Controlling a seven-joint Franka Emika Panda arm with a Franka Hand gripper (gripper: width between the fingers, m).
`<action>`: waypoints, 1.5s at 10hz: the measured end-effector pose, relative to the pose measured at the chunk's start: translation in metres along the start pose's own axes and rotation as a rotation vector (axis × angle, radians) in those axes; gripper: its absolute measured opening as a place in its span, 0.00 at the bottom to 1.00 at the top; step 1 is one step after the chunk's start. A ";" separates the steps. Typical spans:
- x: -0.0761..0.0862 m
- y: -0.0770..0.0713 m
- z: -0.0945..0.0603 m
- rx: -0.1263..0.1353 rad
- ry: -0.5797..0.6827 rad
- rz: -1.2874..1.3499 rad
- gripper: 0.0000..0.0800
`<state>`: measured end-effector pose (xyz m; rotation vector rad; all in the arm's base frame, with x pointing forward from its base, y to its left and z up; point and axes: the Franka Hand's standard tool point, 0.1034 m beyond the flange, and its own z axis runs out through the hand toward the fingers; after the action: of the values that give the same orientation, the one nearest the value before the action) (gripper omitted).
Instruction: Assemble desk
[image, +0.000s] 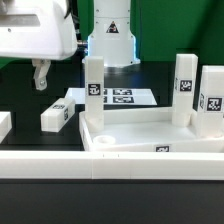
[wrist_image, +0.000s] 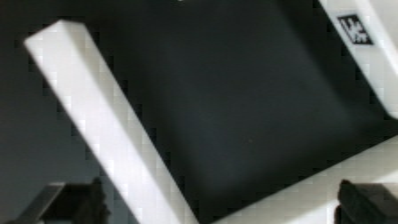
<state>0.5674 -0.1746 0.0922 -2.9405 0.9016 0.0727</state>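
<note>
The white desk top (image: 150, 138) lies tray-like at the middle right of the exterior view. Three tagged white legs stand upright on it: one at its left corner (image: 93, 85) and two at the right (image: 183, 88) (image: 209, 102). A loose leg (image: 57, 113) lies on the dark table to the left of the top. My gripper (image: 40, 76) hangs above that left area, open and empty. In the wrist view my gripper (wrist_image: 217, 208) has its dark fingers (wrist_image: 71, 205) wide apart, with a long white bar (wrist_image: 103, 130) lying slantwise below, close to one finger.
The marker board (image: 126, 97) lies flat behind the desk top, near the robot base (image: 110, 40). A long low white rail (image: 100, 166) runs across the front. Another white piece (image: 4, 125) sits at the exterior view's far left edge.
</note>
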 end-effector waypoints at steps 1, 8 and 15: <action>0.001 0.000 0.000 -0.001 0.001 0.060 0.81; -0.005 -0.007 0.004 -0.006 -0.011 0.157 0.81; -0.019 0.009 0.013 -0.008 -0.334 0.013 0.81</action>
<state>0.5464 -0.1710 0.0803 -2.8062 0.8673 0.5491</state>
